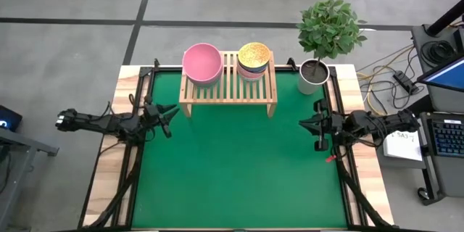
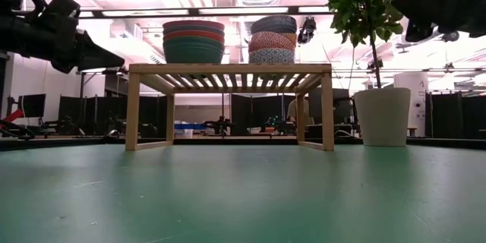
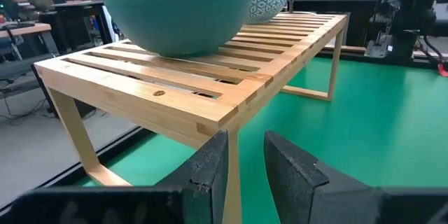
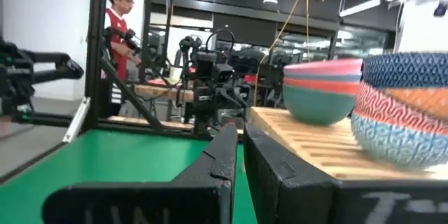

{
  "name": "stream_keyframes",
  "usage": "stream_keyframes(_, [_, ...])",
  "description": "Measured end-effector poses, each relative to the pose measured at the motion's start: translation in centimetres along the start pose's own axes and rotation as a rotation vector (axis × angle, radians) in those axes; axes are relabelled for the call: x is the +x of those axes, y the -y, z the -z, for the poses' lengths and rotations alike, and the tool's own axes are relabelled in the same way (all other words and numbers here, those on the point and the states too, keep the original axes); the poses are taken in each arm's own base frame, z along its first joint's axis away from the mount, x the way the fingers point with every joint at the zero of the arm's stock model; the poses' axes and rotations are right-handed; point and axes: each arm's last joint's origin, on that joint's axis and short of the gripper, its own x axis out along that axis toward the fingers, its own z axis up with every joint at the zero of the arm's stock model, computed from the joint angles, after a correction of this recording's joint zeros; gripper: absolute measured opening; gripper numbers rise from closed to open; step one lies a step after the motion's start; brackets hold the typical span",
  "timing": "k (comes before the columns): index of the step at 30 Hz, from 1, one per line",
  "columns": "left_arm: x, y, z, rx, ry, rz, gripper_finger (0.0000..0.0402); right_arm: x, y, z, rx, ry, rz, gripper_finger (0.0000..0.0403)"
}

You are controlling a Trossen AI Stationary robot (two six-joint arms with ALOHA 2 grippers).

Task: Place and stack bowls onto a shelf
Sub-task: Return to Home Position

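Note:
The light-wood slatted shelf (image 1: 228, 90) (image 2: 228, 68) stands on its short legs at the far middle of the green mat. Two stacks of bowls rest on its top. The left stack (image 1: 201, 63) (image 2: 194, 42) has a green bowl (image 3: 182, 7) at the bottom and a pink one on top. The right stack (image 1: 254, 56) (image 2: 273, 39) (image 4: 406, 112) is patterned, light blue at the bottom and yellow inside the top bowl. My left gripper (image 1: 172, 114) (image 3: 245, 164) hovers near the shelf's left near leg, open by a narrow gap. My right gripper (image 1: 306, 123) (image 4: 241, 157) hovers right of the shelf, shut and empty.
A white plant pot (image 1: 313, 72) (image 2: 382, 114) with a leafy plant stands right of the shelf at the far right corner. The green mat (image 1: 232, 174) stretches bare in front of the shelf. A person (image 4: 119, 28) stands in the room beyond the table.

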Motion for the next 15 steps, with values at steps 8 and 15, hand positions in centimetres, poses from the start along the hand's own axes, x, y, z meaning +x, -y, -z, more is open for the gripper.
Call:
stream_keyframes(8, [0.08, 0.07, 0.09, 0.01, -0.01, 0.0, 0.0075, 0.0, -0.02, 0.08, 0.121, -0.007, -0.001, 0.0018])
stream_keyframes(15, [0.09, 0.08, 0.1, 0.011, -0.011, 0.001, 0.0075, 0.0, -0.02, 0.09, 0.122, -0.008, -0.001, 0.0018])
